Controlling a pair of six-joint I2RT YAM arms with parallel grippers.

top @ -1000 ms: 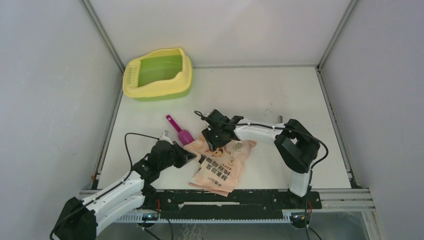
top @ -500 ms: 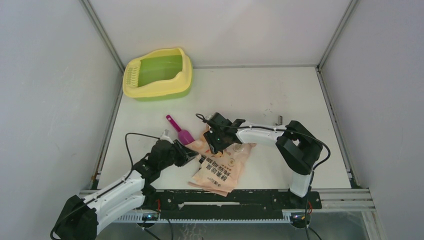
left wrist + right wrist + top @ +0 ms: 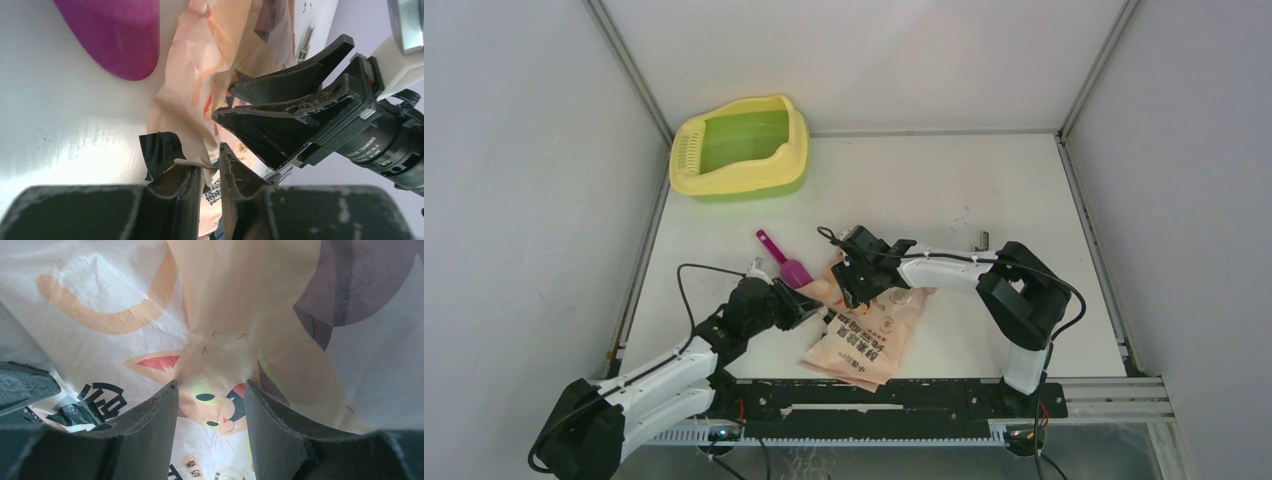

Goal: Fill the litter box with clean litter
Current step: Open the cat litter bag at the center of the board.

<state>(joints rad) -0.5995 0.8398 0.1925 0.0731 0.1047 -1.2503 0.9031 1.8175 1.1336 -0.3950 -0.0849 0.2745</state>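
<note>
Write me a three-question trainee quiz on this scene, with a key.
1. True or false: the magenta scoop lies inside the litter box.
2. The left hand and the right hand are both at the: A) litter box, B) printed bag, C) scoop.
3. In the top view, which corner of the table holds the litter box?
Key: 1 false, it lies on the table between box and bag; 2 B; 3 far left.
</note>
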